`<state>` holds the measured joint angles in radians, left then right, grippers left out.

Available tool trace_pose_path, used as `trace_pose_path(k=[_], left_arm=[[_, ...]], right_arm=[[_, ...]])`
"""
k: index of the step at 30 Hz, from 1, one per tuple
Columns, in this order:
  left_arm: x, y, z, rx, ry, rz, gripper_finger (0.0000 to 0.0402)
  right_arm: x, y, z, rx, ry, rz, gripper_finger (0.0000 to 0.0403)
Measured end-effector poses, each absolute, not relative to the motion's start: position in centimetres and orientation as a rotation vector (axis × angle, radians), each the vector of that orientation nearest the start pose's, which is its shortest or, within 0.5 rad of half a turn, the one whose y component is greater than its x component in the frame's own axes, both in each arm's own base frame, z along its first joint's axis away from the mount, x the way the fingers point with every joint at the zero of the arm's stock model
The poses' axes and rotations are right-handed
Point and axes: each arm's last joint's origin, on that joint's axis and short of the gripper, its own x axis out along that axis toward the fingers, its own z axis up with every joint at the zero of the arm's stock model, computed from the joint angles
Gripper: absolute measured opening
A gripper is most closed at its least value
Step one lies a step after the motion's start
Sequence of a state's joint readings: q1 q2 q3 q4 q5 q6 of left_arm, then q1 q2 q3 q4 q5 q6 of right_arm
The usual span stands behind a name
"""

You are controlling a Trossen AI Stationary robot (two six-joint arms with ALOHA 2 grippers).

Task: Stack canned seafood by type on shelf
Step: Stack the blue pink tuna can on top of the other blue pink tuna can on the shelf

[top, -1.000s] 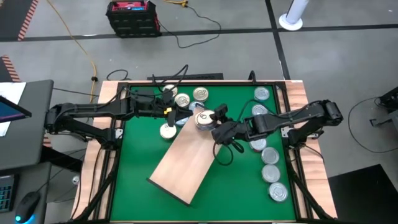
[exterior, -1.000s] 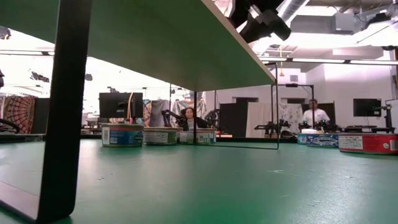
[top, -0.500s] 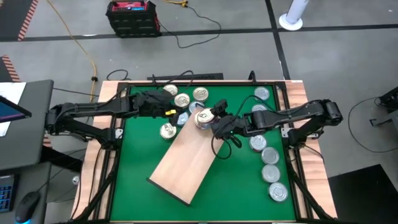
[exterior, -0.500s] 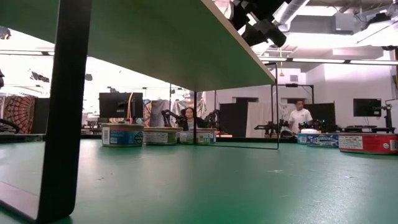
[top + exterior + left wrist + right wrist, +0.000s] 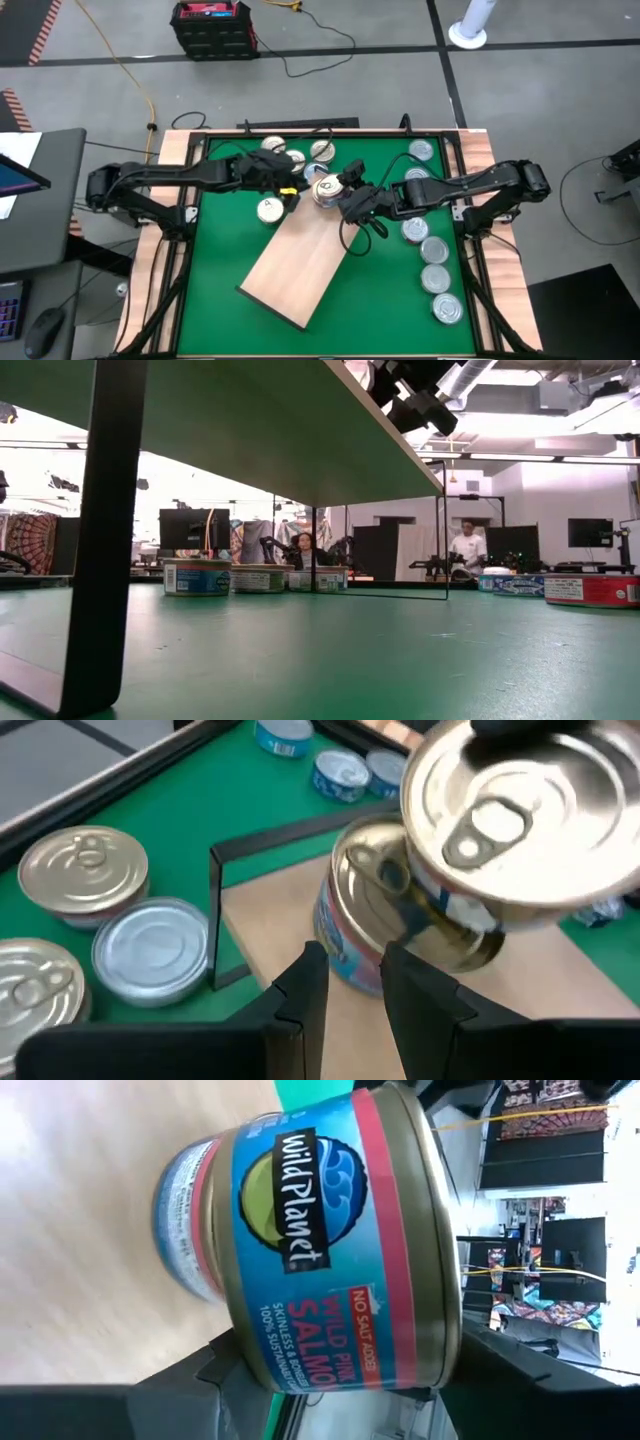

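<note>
The tan wooden shelf (image 5: 297, 262) stands slantwise on the green table; the low view shows its underside (image 5: 290, 430) and a leg. On its far end sits a gold-lidded tin (image 5: 365, 915). My right gripper (image 5: 338, 197) is shut on a second salmon tin (image 5: 340, 1240) tilted over that one. My left gripper (image 5: 352, 985) hovers just left of the stack at the shelf's far corner, its fingers a narrow gap apart and empty. Loose tins lie near the far edge (image 5: 293, 159) and along the right side (image 5: 434, 250). My right gripper pinches the blue-and-red labelled tin by its side wall (image 5: 300, 1365), one finger (image 5: 215, 1370) on each side across its width. It comes from the table's right, slanting down. The tin is tilted, shiny lid (image 5: 520, 800) up, its lower edge over the lid of the tin beneath.
Three tins (image 5: 322, 150) cluster at the far edge, and one (image 5: 268, 210) sits left of the shelf. A column of several tins (image 5: 446, 308) runs down the right side. The black frame (image 5: 470, 200) rims the table. Green surface (image 5: 220, 250) lies left of the shelf.
My left arm has reached toward the table's right, bringing its gripper close to the stack on the shelf's far end. My right gripper has shifted slightly left and toward the far edge with its tin, over the tin on the shelf.
</note>
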<state>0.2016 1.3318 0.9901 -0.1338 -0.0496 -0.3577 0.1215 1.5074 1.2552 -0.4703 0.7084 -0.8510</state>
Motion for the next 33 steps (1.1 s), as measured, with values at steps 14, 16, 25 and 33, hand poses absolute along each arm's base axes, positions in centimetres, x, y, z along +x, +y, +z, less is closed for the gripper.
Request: trace_pose_path(k=[14,16,25,33], left_arm=[[30.1,5.1,28.5,-0.325,0.414,0.188,0.0091],[30.2,4.9,28.7,-0.324,0.401,0.17,0.0091],[30.3,4.3,28.6,-0.335,0.414,0.156,0.0091],[30.1,4.2,28.9,-0.358,0.405,0.131,0.0091]], right_arm=[[33.0,1.1,29.5,-1.104,0.919,-0.196,0.0269],[33.3,0.7,29.0,-1.115,0.953,-0.23,0.0269],[33.2,0.8,29.0,-1.16,0.98,-0.277,0.0269],[33.2,0.7,29.1,-1.178,0.997,-0.303,0.0268]])
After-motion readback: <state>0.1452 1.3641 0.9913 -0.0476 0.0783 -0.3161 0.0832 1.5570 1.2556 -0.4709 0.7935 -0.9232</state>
